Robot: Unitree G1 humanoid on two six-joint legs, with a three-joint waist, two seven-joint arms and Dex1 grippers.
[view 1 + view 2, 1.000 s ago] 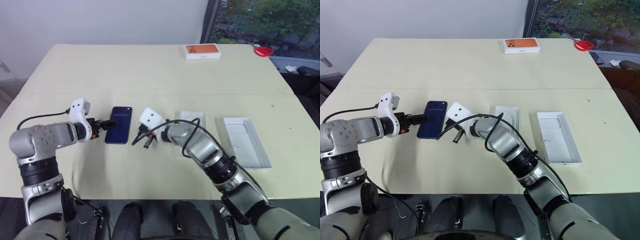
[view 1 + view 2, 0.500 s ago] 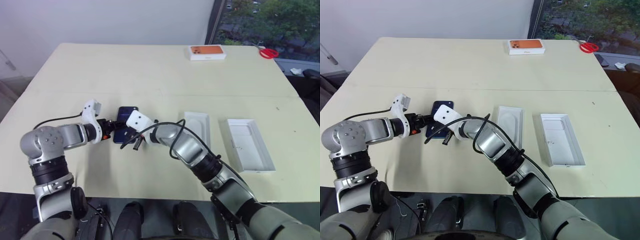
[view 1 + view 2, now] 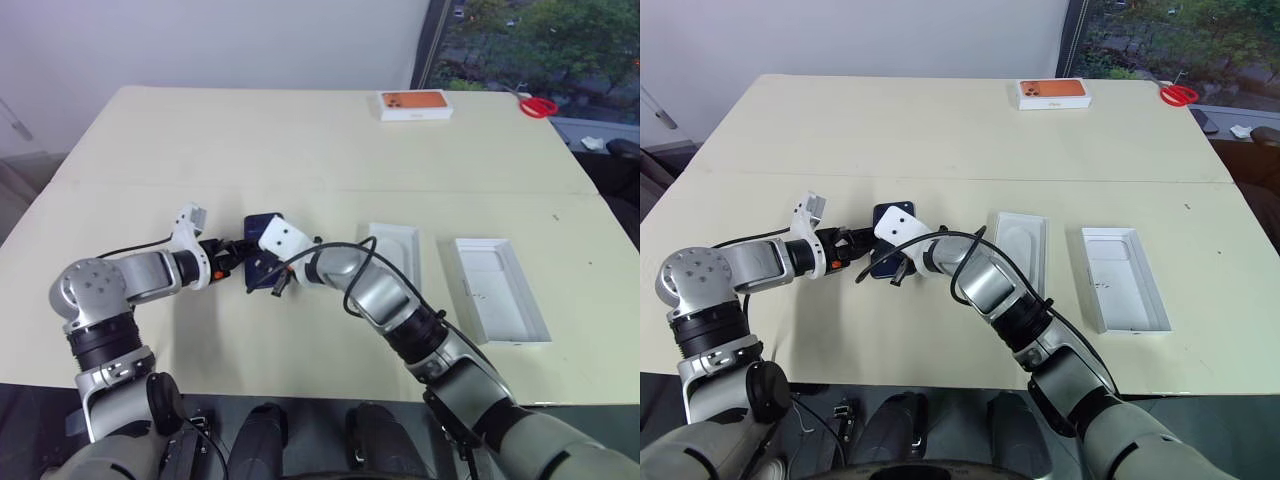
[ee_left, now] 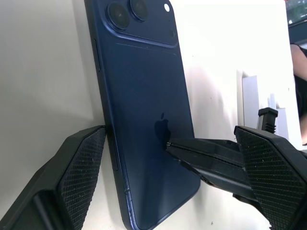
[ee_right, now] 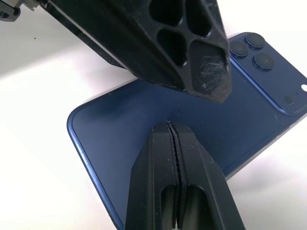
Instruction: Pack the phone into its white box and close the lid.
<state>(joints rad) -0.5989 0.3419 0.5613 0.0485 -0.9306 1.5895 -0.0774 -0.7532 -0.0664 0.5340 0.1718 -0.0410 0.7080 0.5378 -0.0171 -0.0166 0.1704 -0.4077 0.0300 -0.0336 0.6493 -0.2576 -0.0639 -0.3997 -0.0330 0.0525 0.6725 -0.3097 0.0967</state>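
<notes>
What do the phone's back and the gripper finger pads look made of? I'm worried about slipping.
The phone: smooth dark-blue back, probably glass or coated metal, with soft sheen and a faint logo reflection. The left gripper fingers: matte black, likely rubber or moulded plastic, with fine knurled texture. The right gripper looks similar, ribbed along its inner edges.

Head stereo pair looks forward and down across the cream table (image 3: pixel 300 140); both wrist cameras sit close over the glossy navy-blue phone (image 4: pixel 144 120) — shared by all views
</notes>
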